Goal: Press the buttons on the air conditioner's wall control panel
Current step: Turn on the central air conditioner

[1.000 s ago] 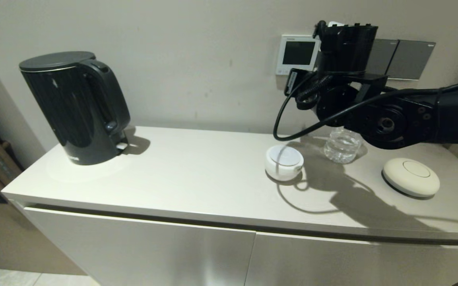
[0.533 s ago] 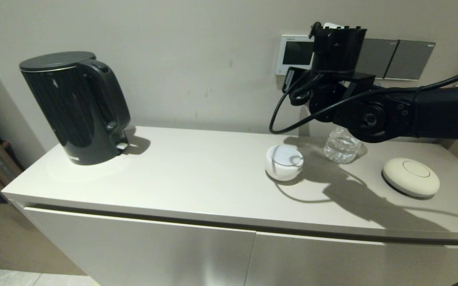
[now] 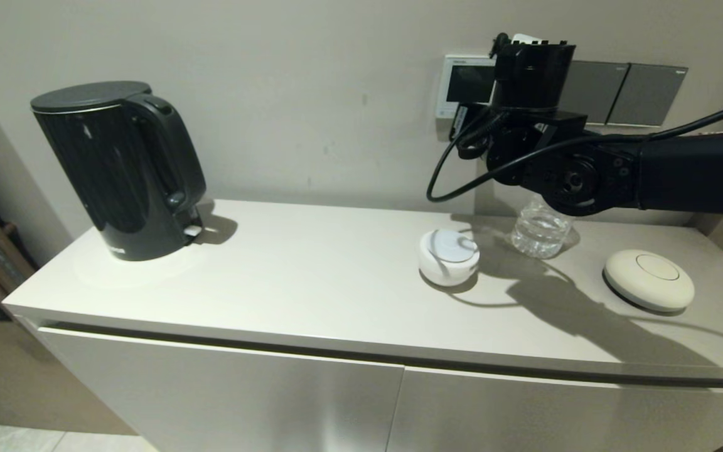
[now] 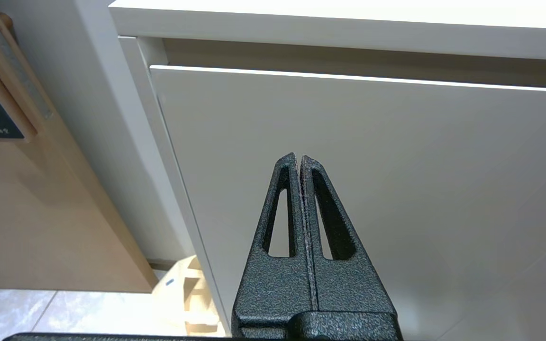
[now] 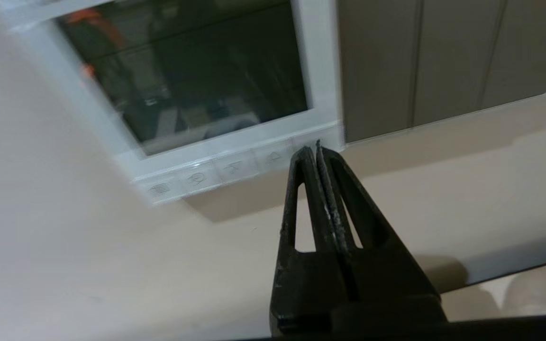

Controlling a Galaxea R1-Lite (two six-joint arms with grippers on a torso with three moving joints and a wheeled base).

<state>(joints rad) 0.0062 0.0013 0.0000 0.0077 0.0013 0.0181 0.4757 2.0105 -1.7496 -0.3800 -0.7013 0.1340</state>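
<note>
The white-framed wall control panel (image 3: 455, 81) has a dark screen; my right arm (image 3: 587, 176) hides its right part in the head view. In the right wrist view the panel (image 5: 323, 71) is close, with its row of pale buttons (image 5: 216, 170) along the lower edge. My right gripper (image 5: 312, 148) is shut and empty. Its tips are at the button nearest the dark grey switch plates, at the panel's lower corner; I cannot tell if they touch. My left gripper (image 4: 299, 158) is shut and empty, parked low in front of the cabinet door (image 4: 396, 189).
Dark grey switch plates (image 3: 625, 94) adjoin the panel on the right. On the countertop (image 3: 311, 276) stand a black kettle (image 3: 120, 169) at the left, a small white round device (image 3: 448, 255), a clear water bottle (image 3: 540, 229) and a cream disc (image 3: 648, 279) under the right arm.
My right arm has moved left and in toward the wall, so its wrist now covers more of the panel. The left arm has not moved.
</note>
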